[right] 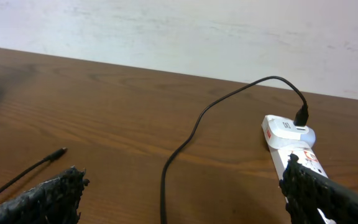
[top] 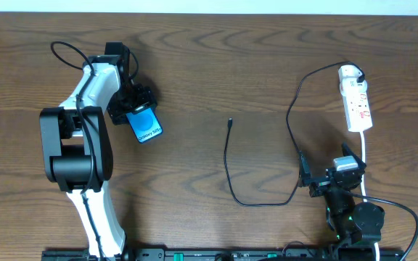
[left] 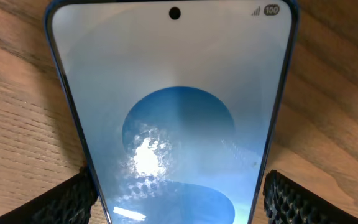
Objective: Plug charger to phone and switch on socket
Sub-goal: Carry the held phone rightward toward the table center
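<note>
Left gripper (left: 180, 190): fingers on both sides of phone (left: 173, 93); clamped or not, you cannot tell. If loose, phone slides.
Charger (top: 230, 122): tip lies free, right of phone; may slip from your pinch.
Right gripper (right: 179, 193): wide apart, empty, far right of phone.
Socket (top: 357, 101): farthest right of phone; a cable tug may drag it.

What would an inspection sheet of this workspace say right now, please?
Surface: dark wooden table, bare grain.
Job's things: phone, screen lit, at left; white power strip at far right; charger plug head seated in its far end; switch state unreadable.
Clutter: nothing seen.
Grippers: left gripper straddles the phone, contact unclear; right gripper open, empty.
Cables: charger cable loops across the table, connector tip lying free mid-table, apart from the phone; strip's white cord runs toward the near edge.
Surroundings: pale wall behind the table.
</note>
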Robot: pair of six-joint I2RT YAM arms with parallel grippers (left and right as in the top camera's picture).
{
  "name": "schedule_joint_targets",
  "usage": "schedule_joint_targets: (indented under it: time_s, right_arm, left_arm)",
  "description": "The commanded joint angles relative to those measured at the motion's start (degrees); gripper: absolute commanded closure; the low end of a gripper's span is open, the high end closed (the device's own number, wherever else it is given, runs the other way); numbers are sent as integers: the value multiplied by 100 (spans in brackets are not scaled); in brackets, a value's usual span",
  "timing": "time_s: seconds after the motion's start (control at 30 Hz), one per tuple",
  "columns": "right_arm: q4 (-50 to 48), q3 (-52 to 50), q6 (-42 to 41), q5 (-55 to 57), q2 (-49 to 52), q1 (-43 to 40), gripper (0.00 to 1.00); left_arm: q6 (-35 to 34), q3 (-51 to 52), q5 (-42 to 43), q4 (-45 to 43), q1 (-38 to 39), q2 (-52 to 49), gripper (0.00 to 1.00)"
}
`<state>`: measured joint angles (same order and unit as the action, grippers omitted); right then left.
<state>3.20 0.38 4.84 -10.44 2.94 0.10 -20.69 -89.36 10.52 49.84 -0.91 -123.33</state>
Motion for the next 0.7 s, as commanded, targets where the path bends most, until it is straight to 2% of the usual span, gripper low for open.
schedule_joint_targets:
  time_s: [0.0, 0.2, 0.67]
  right_arm:
    - [24, -7, -50, 24, -31, 33, 1]
    - [26, -7, -50, 24, -31, 33, 1]
    - [26, -7, -50, 24, -31, 33, 1]
  left_arm:
    - [203, 186, -404, 42, 70, -68, 13]
    - [63, 258, -887, 33, 345, -70, 13]
    - [-516, 398, -857, -7, 337, -79, 14]
